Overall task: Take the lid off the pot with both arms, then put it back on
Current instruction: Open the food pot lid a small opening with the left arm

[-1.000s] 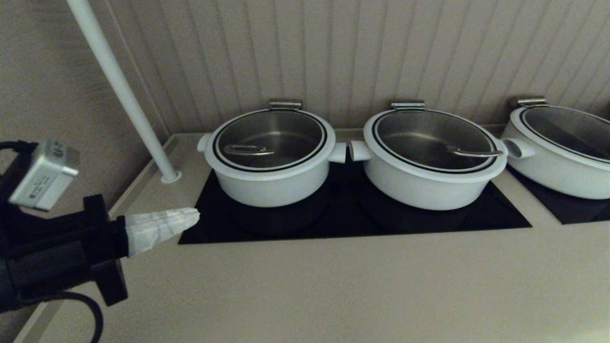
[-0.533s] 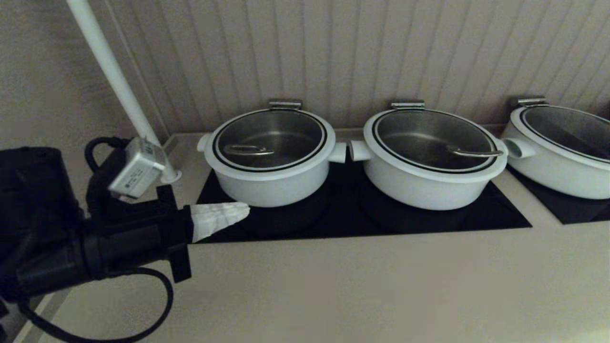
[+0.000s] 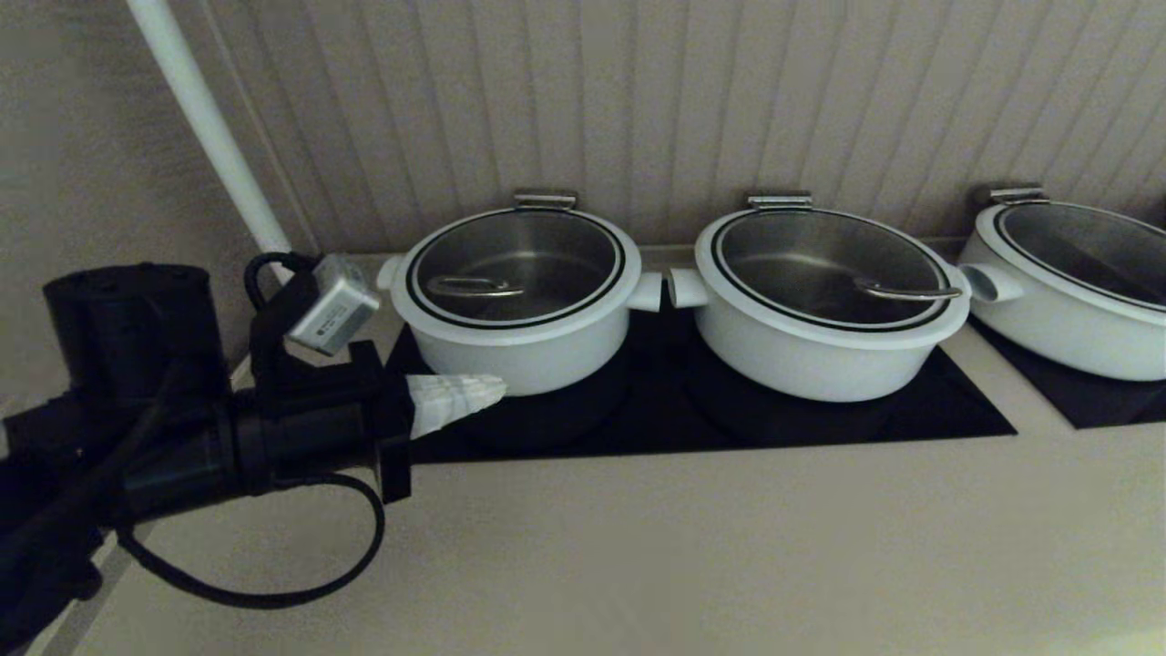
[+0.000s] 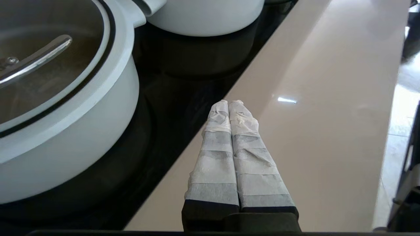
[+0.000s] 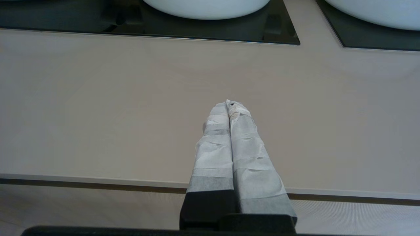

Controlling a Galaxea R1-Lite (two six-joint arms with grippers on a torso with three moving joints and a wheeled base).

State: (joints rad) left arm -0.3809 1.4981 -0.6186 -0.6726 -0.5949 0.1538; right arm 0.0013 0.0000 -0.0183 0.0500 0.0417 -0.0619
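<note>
Item, my left gripper [image 3: 487, 390]: at the lower left of the head view, wrapped fingers [image 4: 220, 137] pressed together with nothing between them, tips in front of the lower wall of the pot [image 3: 524, 351], over the edge of the black cooktop panel [image 3: 820, 419]. Item, the pot: at centre left of the head view, standing on the panel, short stub handles at either side. Item, the lid [image 3: 515, 264]: seated on the pot, arched steel handle [image 3: 474, 288] toward its left half. Item, my right gripper [image 5: 228, 105]: seen only in the right wrist view, fingers [image 5: 249, 137] likewise pressed together and holding nothing, low over the pale bench [image 5: 98, 105] near its front edge, well apart from the pots. Item, wider white pot [image 3: 824, 314]: at centre right, lidded, just beside the first. Item, third pot [image 3: 1075, 282]: at the right edge, partly cut off. Item, white pole [image 3: 205, 118]: slanting at upper left.
</note>
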